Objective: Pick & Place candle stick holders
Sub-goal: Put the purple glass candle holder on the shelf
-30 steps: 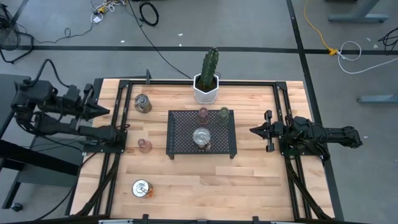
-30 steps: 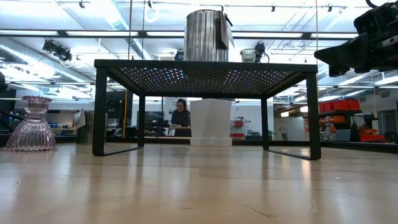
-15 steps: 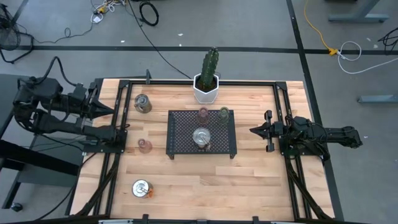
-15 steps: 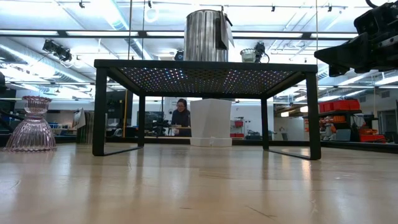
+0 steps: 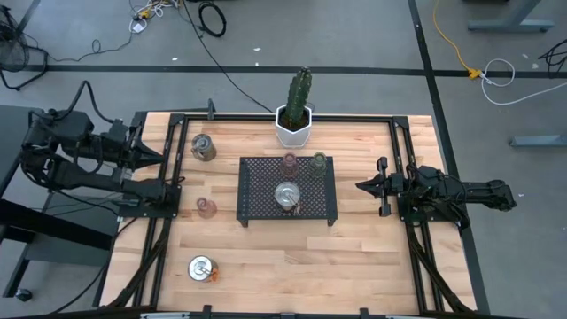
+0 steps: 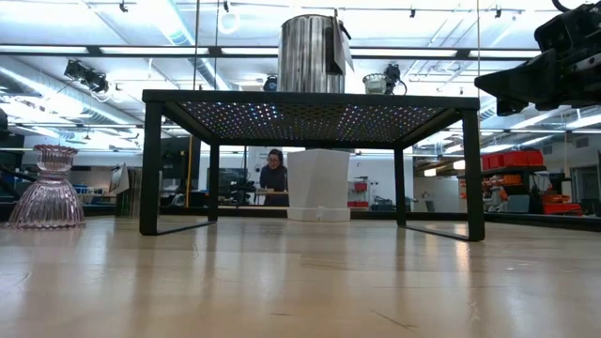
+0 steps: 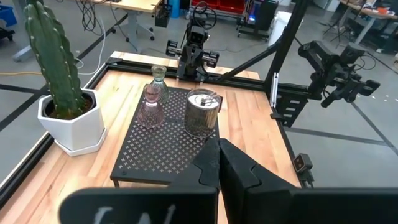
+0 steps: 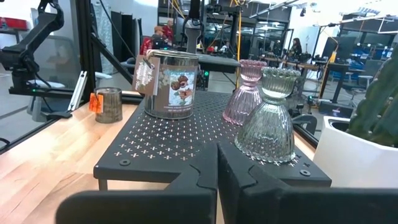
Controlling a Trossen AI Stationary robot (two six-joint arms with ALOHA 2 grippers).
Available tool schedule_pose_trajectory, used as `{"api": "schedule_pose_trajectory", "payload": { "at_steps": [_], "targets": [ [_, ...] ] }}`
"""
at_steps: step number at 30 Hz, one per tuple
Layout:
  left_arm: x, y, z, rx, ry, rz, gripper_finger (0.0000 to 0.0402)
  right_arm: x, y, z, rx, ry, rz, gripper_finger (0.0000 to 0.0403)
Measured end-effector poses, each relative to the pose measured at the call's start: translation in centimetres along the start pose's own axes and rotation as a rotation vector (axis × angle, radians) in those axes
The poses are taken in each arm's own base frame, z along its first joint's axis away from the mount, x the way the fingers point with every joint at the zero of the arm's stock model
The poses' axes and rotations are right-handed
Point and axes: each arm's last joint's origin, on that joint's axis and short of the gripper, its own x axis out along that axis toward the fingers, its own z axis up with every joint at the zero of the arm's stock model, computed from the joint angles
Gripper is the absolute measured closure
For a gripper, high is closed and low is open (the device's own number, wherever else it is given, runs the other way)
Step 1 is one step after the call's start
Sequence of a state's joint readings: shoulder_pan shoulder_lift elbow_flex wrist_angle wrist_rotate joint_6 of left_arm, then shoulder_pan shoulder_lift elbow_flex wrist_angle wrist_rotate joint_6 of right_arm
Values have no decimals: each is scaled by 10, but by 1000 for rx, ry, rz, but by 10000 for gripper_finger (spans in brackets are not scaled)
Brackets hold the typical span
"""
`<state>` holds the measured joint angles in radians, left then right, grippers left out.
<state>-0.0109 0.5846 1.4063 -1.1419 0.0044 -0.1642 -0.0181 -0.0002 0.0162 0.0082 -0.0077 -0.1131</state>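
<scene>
A black mesh tray [image 5: 287, 189] in the table's middle carries a silver holder [image 5: 285, 195], a pinkish glass cup [image 5: 290, 162] and a greenish glass cup [image 5: 318, 161], all standing upright; they also show in the left wrist view [image 7: 203, 112]. On the bare table to the tray's left stand a silver holder [image 5: 203, 147] at the far side, a pinkish glass cup [image 5: 205, 207] and a silver holder [image 5: 202, 268] near the front. My left gripper [image 5: 162, 158] is shut and empty above the table's left edge. My right gripper [image 5: 359, 186] is shut and empty to the right of the tray.
A white hexagonal pot [image 5: 293, 127] with a cactus stands just behind the tray's far edge. Black rails [image 5: 165, 221] run along the table's left and right sides. A person [image 6: 273, 175] sits far off in the room behind the table.
My left gripper has shifted a little toward the table's right edge, staying shut. Nothing on the table has moved.
</scene>
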Motion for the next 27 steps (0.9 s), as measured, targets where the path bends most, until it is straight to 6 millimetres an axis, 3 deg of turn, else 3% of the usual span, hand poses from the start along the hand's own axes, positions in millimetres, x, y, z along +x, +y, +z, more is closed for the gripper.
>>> {"api": "schedule_pose_trajectory", "payload": {
  "at_steps": [9, 27],
  "targets": [
    [15, 1, -6, -8, 146, 24, 395, 0, 0, 0, 0, 0, 0, 401],
    [57, 1, -6, 14, 403, 73, 313, 0, 0, 0, 0, 0, 0, 401]
  ]
}}
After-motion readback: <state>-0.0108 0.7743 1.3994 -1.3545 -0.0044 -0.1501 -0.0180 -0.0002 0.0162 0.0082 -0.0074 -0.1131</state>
